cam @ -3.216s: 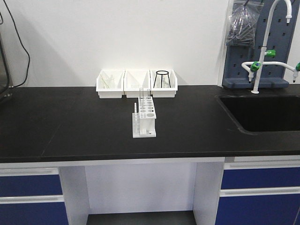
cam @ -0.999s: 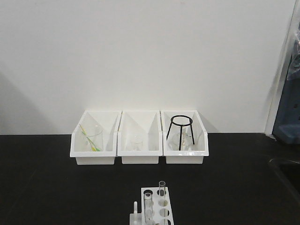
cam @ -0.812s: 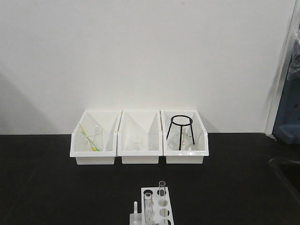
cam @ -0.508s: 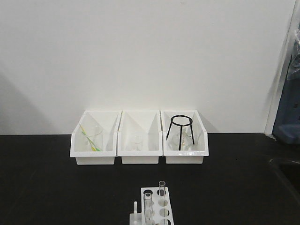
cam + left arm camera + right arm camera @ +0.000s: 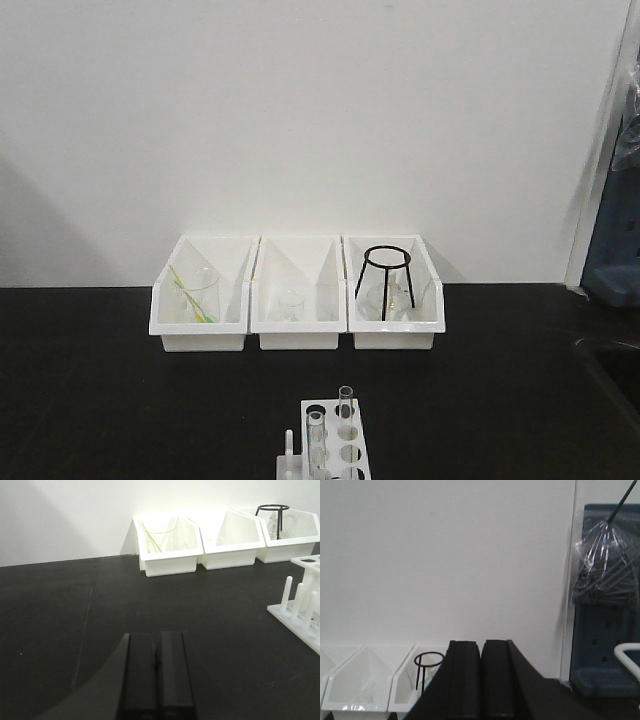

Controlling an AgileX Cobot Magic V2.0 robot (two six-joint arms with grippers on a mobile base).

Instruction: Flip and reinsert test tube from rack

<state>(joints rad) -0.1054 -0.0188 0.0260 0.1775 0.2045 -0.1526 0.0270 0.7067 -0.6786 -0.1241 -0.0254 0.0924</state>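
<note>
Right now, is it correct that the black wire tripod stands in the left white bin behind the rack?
Not quite: the black wire tripod stands in the right white bin behind the rack, as the front-facing view shows.

I saw three white bins [image 5: 300, 340] side by side along the back edge of the black desk [image 5: 90, 400], the right one holding a black wire stand [image 5: 386, 262]. In front of them, the white rack [image 5: 352, 457] held a nearer test tube [image 5: 317, 440] and a farther test tube [image 5: 346, 404], both upright.
</note>
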